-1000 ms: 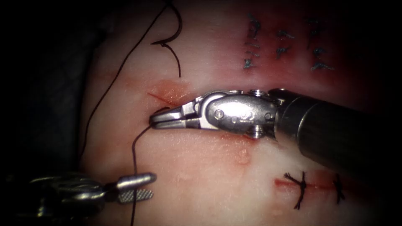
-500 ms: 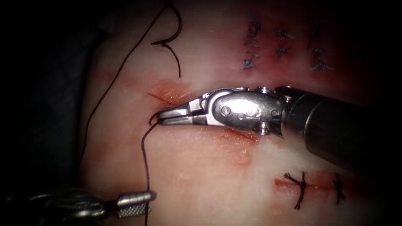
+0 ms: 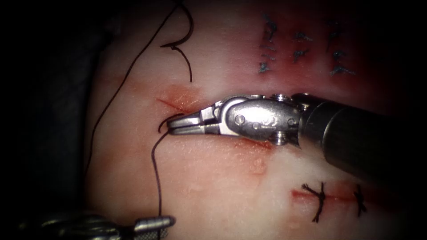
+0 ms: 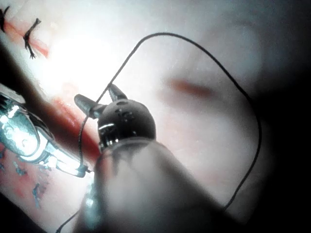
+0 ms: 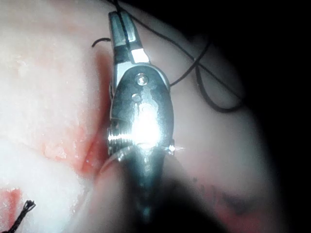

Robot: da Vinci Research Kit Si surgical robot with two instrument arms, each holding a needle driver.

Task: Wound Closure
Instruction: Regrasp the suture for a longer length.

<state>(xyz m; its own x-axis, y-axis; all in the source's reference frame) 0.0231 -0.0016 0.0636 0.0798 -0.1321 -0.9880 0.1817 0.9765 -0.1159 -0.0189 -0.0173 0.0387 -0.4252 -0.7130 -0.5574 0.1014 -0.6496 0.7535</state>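
Observation:
My right tool lies along the cut on the tissue, jaws shut on the dark thread at the cut's left end. A short thread tail curls at its tip. From there the thread runs down to my left tool at the bottom edge and passes between its parted jaws. The left wrist view shows that tool open around the thread. The right tool clamps the thread. A dark curved piece, apparently the needle, lies free on the tissue at the upper left.
Two tied dark stitches close an older cut at the lower right. Several blue marks dot the tissue at the upper right. Red fluid stains the tissue beside the cut. A long thread loop runs down the left edge.
My left tool has slid down and right along the thread toward the bottom edge. The right tool drew back slightly to the right, still holding the thread.

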